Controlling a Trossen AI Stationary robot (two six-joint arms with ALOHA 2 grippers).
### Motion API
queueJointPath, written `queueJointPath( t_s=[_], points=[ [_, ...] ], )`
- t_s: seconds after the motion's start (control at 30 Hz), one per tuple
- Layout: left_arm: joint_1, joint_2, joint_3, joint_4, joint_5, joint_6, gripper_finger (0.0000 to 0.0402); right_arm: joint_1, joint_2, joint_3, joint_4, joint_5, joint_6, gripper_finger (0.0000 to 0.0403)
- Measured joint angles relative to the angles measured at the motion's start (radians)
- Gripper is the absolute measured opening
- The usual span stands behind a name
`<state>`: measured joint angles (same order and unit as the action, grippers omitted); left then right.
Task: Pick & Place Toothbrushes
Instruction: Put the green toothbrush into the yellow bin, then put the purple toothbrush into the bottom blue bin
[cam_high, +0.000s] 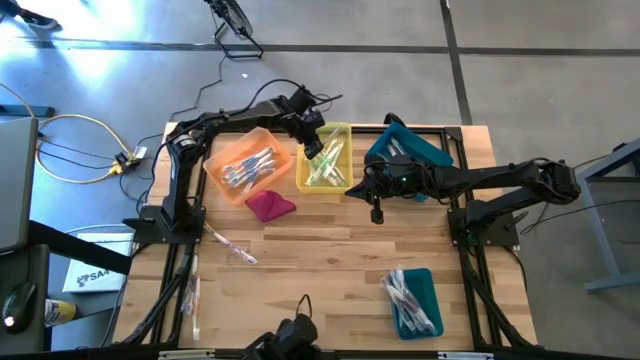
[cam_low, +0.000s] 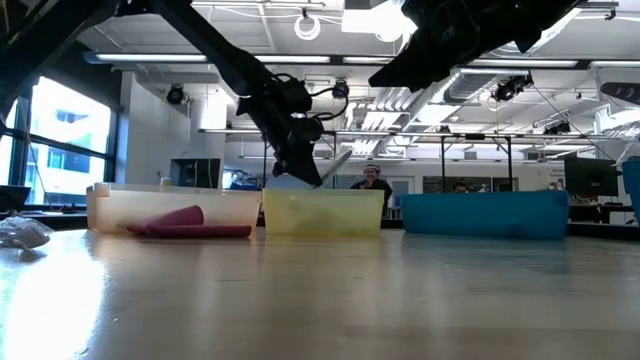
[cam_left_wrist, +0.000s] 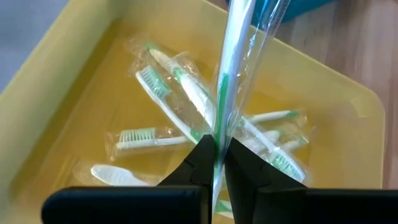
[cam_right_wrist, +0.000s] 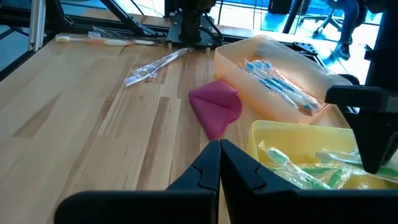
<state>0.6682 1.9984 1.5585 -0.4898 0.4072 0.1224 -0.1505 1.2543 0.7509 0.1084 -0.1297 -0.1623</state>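
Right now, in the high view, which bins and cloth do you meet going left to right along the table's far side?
Orange bin → magenta cloth → yellow bin → teal bin.

The wooden table (cam_high: 330, 250) carries an orange bin (cam_high: 250, 163), yellow bin (cam_high: 326, 158), two teal bins (cam_high: 410, 150), a magenta cloth (cam_high: 270, 206), and loose wrapped toothbrushes (cam_high: 230, 246) lower left, apparently two or three.

A: What is the bench (cam_right_wrist: 93, 118) made of?
B: Pale wood planks, smooth and slightly shiny.

A: And the rest?
B: The yellow bin (cam_left_wrist: 74, 81) is glossy plastic; the toothbrushes (cam_left_wrist: 186, 118) lie in crinkly clear wrappers; the magenta cloth (cam_right_wrist: 216, 107) looks soft, matt.
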Motion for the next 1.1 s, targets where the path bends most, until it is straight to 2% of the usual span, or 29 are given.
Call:
queueJointPath(
  t_s=[0.2,0.37,0.5,0.63,1.1],
  points=[
    [-0.004,0.000,0.000,0.002,-0.066,0.000,0.0050,0.000,0.000,0.000,0.000,0.000,0.000,0.0002],
    [-0.001,0.000,0.000,0.009,-0.074,0.002,0.0101,0.000,0.000,0.000,0.000,0.000,0.000,0.0002],
    [-0.001,0.000,0.000,0.029,-0.073,0.049,0.0125,0.000,0.000,0.000,0.000,0.000,0.000,0.0002],
    [0.008,0.000,0.000,0.032,-0.074,0.112,0.0129,0.000,0.000,0.000,0.000,0.000,0.000,0.0002],
    [0.046,-0.008,0.000,0.037,-0.049,0.137,0.0128,0.000,0.000,0.000,-0.001,0.000,0.000,0.0003]
  ],
)
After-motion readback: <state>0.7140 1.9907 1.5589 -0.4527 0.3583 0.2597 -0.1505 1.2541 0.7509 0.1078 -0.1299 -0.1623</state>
